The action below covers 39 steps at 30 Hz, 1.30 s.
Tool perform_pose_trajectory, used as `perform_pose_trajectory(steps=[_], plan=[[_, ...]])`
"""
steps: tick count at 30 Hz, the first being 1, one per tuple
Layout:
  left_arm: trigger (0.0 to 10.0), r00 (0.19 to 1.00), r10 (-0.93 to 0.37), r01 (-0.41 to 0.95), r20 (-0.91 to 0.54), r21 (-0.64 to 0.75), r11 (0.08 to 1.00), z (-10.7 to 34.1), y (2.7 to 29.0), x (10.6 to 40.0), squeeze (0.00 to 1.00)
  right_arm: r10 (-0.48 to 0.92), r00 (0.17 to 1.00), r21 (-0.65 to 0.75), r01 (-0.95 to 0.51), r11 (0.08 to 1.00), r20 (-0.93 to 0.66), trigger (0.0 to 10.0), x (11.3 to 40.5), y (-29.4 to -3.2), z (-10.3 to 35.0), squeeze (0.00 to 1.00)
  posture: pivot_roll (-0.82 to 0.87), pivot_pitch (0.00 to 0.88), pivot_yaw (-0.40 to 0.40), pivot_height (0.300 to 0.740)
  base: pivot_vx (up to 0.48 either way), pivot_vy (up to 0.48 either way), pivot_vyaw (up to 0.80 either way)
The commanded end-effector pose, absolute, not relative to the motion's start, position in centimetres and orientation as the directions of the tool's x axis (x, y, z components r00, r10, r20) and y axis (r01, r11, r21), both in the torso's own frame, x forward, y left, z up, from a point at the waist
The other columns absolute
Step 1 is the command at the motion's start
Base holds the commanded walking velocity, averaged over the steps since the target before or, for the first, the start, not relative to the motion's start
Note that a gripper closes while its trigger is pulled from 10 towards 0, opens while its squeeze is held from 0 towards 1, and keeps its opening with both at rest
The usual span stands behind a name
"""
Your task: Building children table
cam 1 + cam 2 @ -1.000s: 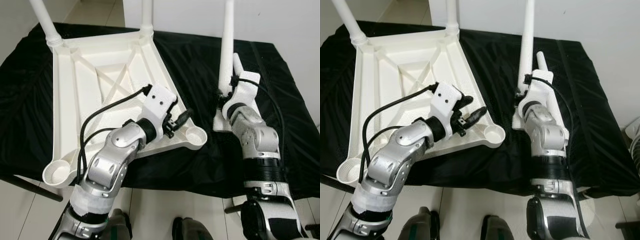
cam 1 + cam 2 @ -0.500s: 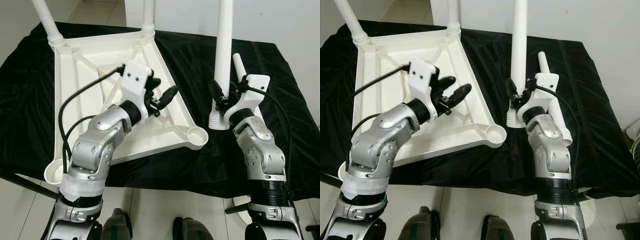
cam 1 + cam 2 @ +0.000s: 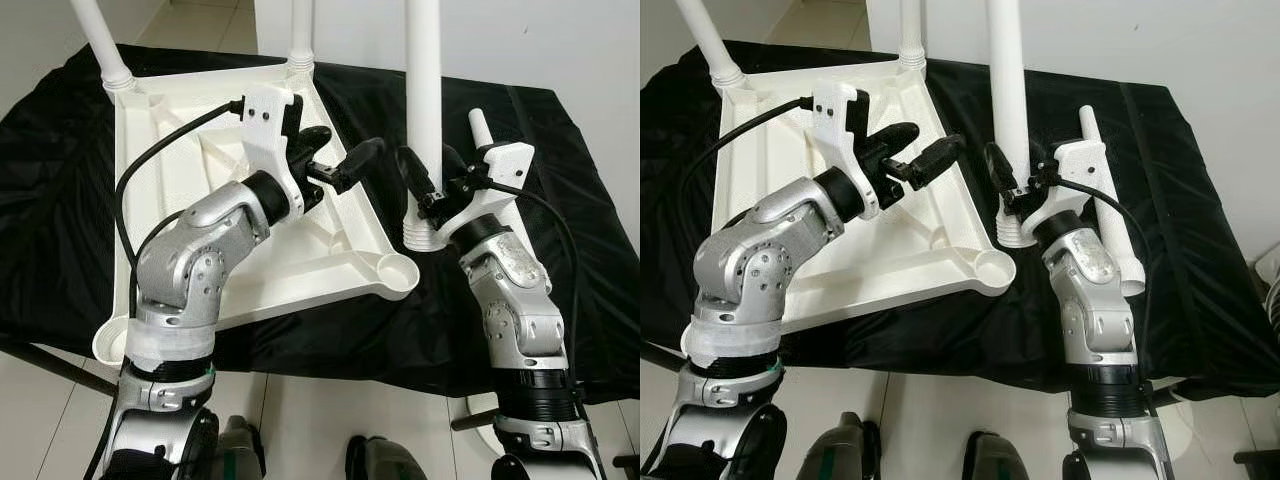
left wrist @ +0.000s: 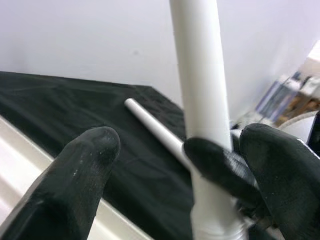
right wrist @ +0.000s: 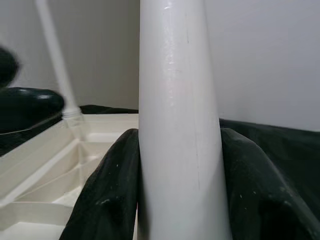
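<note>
A white table top (image 3: pixel 160 180) lies upside down on a black cloth, with two white legs (image 3: pixel 100 40) standing in its far corners. My right gripper (image 3: pixel 428 185) is shut on a third leg (image 3: pixel 424 90). It holds that leg upright, ribbed end down, just beside the near-right corner socket (image 3: pixel 397 270). In the right wrist view both fingers (image 5: pixel 105 200) hug the leg (image 5: pixel 177 100). My left gripper (image 3: pixel 345 150) is open above the table top. Its fingers (image 4: pixel 80 170) point at the held leg (image 4: pixel 200 100) and hold nothing.
A loose white leg (image 3: pixel 1105 190) lies on the cloth (image 3: pixel 560 200) behind my right arm. The near-left corner socket (image 3: pixel 112 345) hangs at the cloth's front edge. A white wall stands close behind, and tiled floor lies in front.
My left gripper rose from the table top's near edge and moved slightly toward the far side. My right gripper carried the leg left, nearer the corner socket, and stood it straighter.
</note>
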<state>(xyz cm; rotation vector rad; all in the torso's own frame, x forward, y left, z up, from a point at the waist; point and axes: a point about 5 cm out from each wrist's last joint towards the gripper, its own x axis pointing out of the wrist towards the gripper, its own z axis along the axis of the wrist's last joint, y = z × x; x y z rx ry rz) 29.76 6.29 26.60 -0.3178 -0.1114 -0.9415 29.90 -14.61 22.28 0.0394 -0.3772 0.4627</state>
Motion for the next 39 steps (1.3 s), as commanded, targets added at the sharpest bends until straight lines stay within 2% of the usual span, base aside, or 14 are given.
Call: perform_pose_trajectory(steps=[1,6,19,29,37,38,39], plan=[[10.0,0.511,-0.823,0.857,0.248,-0.223,0.465,26.9,5.9,29.4,0.00,0.458,0.794,-0.073,-0.471,0.879,0.400,10.0,29.4,-14.3,22.8,0.00,0.04,0.068,0.005,0.740,0.000,0.000,0.00],[10.0,0.463,-0.847,0.876,0.261,-0.278,0.393,27.3,5.7,29.5,0.00,0.522,0.739,-0.147,-0.513,0.846,0.426,10.0,28.8,-13.2,22.9,0.00,0.03,0.058,0.004,0.740,0.000,0.000,0.00],[10.0,0.467,-0.845,0.872,0.261,-0.294,0.391,28.4,6.4,30.7,0.00,0.606,0.680,-0.243,-0.559,0.793,0.413,10.0,27.8,-12.0,22.5,0.00,0.03,0.050,0.008,0.740,0.000,0.000,0.00],[10.0,0.499,-0.817,0.860,0.289,-0.281,0.426,30.7,7.9,32.2,0.00,0.622,0.684,-0.249,-0.571,0.782,0.381,10.0,26.7,-11.8,21.0,0.00,0.03,0.063,0.016,0.740,0.000,0.000,0.00],[10.0,0.512,-0.800,0.851,0.313,-0.310,0.423,31.6,7.9,32.5,0.00,0.615,0.696,-0.254,-0.562,0.788,0.371,10.0,26.6,-12.0,20.7,0.00,0.03,0.068,0.020,0.740,0.000,0.000,0.00],[9.5,0.512,-0.797,0.852,0.320,-0.310,0.422,32.0,7.7,32.6,0.00,0.616,0.697,-0.267,-0.556,0.787,0.366,10.0,26.7,-12.3,20.7,0.00,0.03,0.069,0.020,0.740,0.000,0.000,0.00],[9.5,0.512,-0.797,0.852,0.320,-0.310,0.422,32.0,7.7,32.6,0.00,0.616,0.697,-0.267,-0.556,0.787,0.366,10.0,26.7,-12.3,20.7,0.00,0.03,0.069,0.020,0.740,0.000,0.000,0.00]])
